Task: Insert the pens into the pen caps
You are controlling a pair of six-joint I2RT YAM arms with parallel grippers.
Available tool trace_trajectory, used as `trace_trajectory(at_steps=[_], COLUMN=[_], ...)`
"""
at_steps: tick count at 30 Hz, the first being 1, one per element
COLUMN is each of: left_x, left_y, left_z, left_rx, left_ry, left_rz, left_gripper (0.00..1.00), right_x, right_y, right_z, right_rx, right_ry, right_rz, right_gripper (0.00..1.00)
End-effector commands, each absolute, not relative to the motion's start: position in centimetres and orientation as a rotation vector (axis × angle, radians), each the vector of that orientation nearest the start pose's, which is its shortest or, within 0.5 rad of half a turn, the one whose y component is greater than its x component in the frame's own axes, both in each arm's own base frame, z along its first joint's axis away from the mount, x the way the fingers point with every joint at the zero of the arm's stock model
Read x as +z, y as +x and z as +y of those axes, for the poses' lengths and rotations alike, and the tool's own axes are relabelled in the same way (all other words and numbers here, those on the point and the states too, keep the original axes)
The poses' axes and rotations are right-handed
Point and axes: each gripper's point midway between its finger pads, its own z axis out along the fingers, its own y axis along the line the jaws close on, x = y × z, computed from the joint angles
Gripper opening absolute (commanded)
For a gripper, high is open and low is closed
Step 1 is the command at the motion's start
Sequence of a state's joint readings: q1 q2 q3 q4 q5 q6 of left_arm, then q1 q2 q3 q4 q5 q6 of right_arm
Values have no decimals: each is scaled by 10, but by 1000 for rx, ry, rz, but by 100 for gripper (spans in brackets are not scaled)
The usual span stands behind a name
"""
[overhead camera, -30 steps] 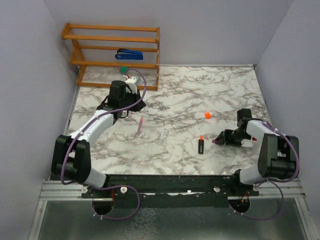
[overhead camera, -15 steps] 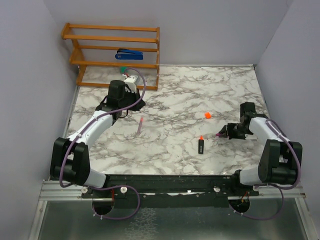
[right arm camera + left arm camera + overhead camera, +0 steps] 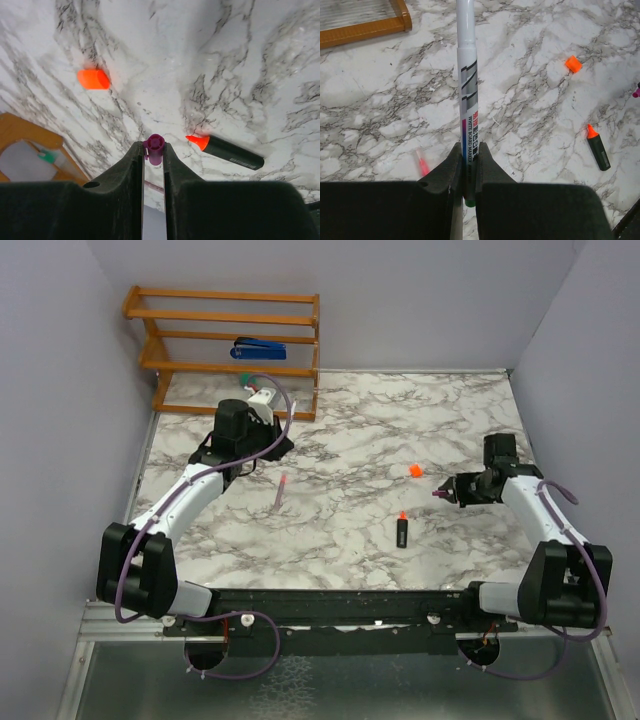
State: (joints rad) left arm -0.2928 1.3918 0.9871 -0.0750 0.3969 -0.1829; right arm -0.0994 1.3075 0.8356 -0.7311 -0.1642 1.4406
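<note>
- Clamping the tail end of a slim white pen (image 3: 467, 85), the left gripper (image 3: 468, 150) holds it in the air over the far-left part of the white marble-patterned table (image 3: 350, 420), near the wooden rack (image 3: 225, 340).
- Across the table, the right gripper (image 3: 153, 156) pinches a small magenta-purple plastic cap (image 3: 154, 145) at its fingertips, so pen and cap are well apart.
- Lying loose on the marble are a slim pink pen (image 3: 281, 490) near the centre, a short black marker with an orange tip (image 3: 402, 530) nearer the right arm, and a bright orange cap (image 3: 414, 471) just beyond the marker.
- Direction: the white pen's long axis runs crosswise to the fingers, standing up from the jaws. Its free end passes out of the top of the left wrist view, so which end carries the nib cannot be told.
- The cap pokes out of the right fingers toward the table's centre. Which way its mouth faces is unclear.
- Risk, as a judgement: the pen is gripped only by its tail and has a long free length. A slightly off-axis push when the two meet could swing it in the grip, or skid it past the cap's mouth.
- The cap sits shallow between the fingertips — a hard press could twist it or pop it out onto the table.
</note>
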Motion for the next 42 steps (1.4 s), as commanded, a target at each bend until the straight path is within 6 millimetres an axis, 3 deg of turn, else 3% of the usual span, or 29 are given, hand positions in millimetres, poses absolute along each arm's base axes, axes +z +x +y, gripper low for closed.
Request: trace_trajectory(at_steps=[1,8,14,18,24,34,42], left_x=[209,208,205,204,199,199,202], left_y=[362,355,341,335,329,311,286], left_z=[-205,-217,-236,-243,-248,-263,-283], left_rx=[-779,-821,-885,-887,-857,-895,-1015], left_ry=[419,467,572,612,653,753,871], left_rz=[1987,1987,1972,1963,1958,1925,1853], left_gripper=[0,0,0,0,0,0,0], right_x=[114,145,166,191,219,269,286], right_y=[307,339,367,387,406,421,416], right_z=[42,37,45,54,87,138,185], right_rx=[550,581,684,737,849,920,1053], right_ry=[1787,1560,1363,1219,922,468,184], right_rz=[2081,2035,1999,1965,1956,1877,1825], right_gripper=[0,0,0,0,0,0,0])
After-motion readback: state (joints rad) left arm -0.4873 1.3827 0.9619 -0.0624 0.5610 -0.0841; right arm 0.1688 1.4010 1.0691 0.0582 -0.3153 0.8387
